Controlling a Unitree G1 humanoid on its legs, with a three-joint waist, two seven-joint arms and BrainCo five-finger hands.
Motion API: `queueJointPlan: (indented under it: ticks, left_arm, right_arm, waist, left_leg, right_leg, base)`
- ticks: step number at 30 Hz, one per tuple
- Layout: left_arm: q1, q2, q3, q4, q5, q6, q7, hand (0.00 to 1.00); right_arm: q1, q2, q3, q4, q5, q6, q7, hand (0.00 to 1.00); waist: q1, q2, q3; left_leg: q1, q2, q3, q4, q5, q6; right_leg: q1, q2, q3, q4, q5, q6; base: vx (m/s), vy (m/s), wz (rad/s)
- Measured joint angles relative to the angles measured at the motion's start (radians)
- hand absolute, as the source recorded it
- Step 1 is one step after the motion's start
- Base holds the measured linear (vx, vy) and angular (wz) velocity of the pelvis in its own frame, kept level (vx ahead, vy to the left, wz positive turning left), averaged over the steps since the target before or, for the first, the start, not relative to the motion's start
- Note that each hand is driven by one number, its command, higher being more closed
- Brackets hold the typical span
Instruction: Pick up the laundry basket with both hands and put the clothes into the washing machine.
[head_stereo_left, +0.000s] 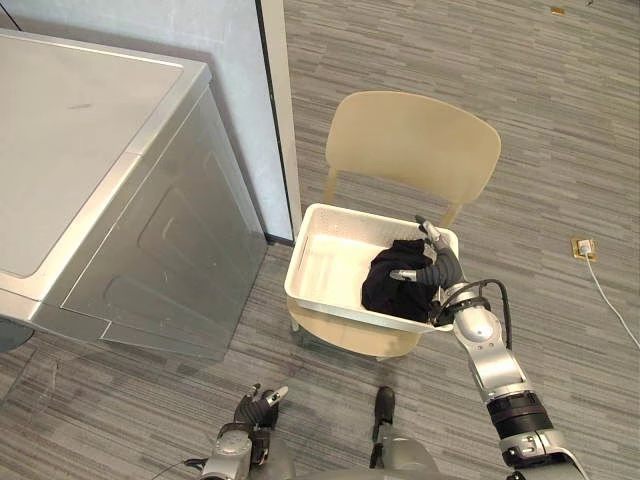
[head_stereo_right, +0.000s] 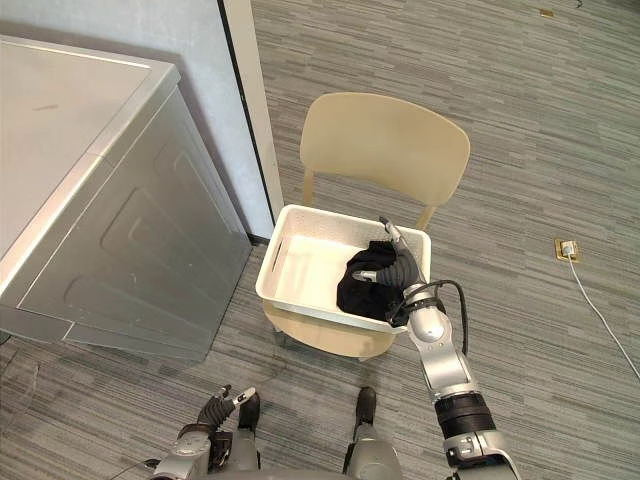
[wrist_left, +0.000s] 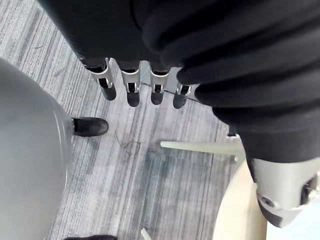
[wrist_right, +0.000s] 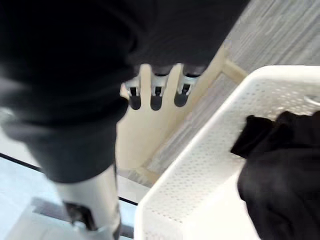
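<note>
Washing machine (head_stereo_left: 100, 200): silver, at the robot's left, well apart from the chair; its flat top looks closed.
Chair (head_stereo_left: 415, 140): beige, straight ahead, carrying the basket on its seat.
Basket (head_stereo_left: 322, 265): white and perforated, lying level on the seat, not lifted.
Clothes (head_stereo_left: 392, 288): a dark heap inside the basket, bunched toward its right end; the left half is bare.
Right hand (head_stereo_left: 438, 263): at the basket's right rim, over the clothes; its fingers (wrist_right: 156, 97) are fairly straight and hold nothing.
Left hand (head_stereo_left: 255, 408): low at the robot's side, well apart from the basket; its fingers (wrist_left: 132, 92) hang straight in a row with only floor beyond them.
Step in hand: the reach for the basket, one side only, with no grasp made.
Next move calls for: curling the right fingers round the right rim, then lifting with that hand alone.
</note>
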Motion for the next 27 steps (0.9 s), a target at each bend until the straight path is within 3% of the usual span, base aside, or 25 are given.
queueJointPlan:
  ticks: [3,6,10,23,27]
  left_arm:
    - [-0.010,-0.009,-0.010,-0.013,-0.007,-0.001,0.000,0.00]
    - [-0.026,-0.012,-0.009,-0.015,-0.036,-0.002,0.005,0.00]
    - [-0.027,-0.006,-0.010,-0.039,-0.067,-0.011,0.008,0.00]
    - [-0.043,0.008,-0.060,-0.130,-0.132,-0.033,0.024,0.00]
    - [-0.061,0.007,-0.100,-0.180,-0.138,-0.036,0.027,0.00]
  right_arm:
    - [-0.159,-0.064,-0.006,0.270,-0.016,0.043,-0.004,0.00]
    - [-0.192,-0.083,-0.034,0.301,-0.016,0.052,-0.021,0.00]
    - [-0.269,-0.084,-0.088,0.461,0.020,0.078,-0.022,0.00]
    - [-0.477,-0.122,-0.133,0.557,0.104,0.090,-0.062,0.00]
    - [-0.564,-0.190,-0.133,0.614,0.103,0.090,-0.074,0.00]
  waist:
    - [0.007,0.037,0.046]
    - [0.023,0.059,0.092]
    - [0.024,0.058,0.137]
    - [0.026,0.070,0.243]
    - [0.026,0.079,0.266]
  left_leg:
    - [-0.018,-0.008,-0.014,0.005,0.007,0.004]
    - [-0.043,-0.008,-0.019,0.004,0.015,0.005]
    - [-0.052,-0.013,-0.040,0.005,0.019,0.010]
    - [-0.111,-0.036,-0.068,0.023,0.023,0.015]
    - [-0.177,-0.045,-0.080,0.045,0.033,0.020]
  right_leg:
    - [-0.009,-0.007,-0.012,0.000,0.003,0.000]
    - [-0.031,-0.007,-0.017,0.001,0.010,-0.001]
    - [-0.031,-0.010,-0.028,0.003,0.008,0.000]
    - [-0.086,-0.036,-0.052,0.050,-0.001,0.003]
    - [-0.159,-0.052,-0.055,0.109,-0.015,0.005]
  base:
    - [-0.06,0.018,0.13]
    - [-0.04,0.016,0.05]
    - [0.01,0.015,0.10]
    - [-0.02,0.011,0.06]
    - [-0.09,0.008,0.09]
